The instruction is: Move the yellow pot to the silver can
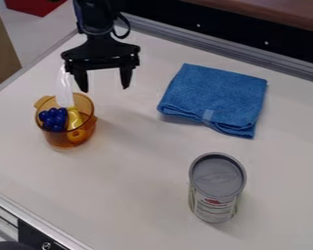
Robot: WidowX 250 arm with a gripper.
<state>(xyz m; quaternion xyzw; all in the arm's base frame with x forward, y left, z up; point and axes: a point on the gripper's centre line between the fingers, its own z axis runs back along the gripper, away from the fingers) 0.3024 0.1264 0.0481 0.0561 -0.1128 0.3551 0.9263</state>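
Note:
The black gripper (pixel 105 84) hangs in the upper left over the table, its two fingers spread wide with nothing between them. Just below and to its left stands the amber-yellow transparent pot (pixel 84 134), upright. Inside the pot are a bunch of dark blue berries (pixel 53 119), a yellow piece with a clear-white part (pixel 65 93) rising above the rim, and an orange item. The silver can (pixel 217 177) stands upright at the lower right, well apart from the pot.
A folded blue cloth (pixel 214 97) lies on the white table (pixel 133 180), right of the gripper and above the can. A metal rail (pixel 231 52) runs along the far edge, and another edge crosses the lower left corner.

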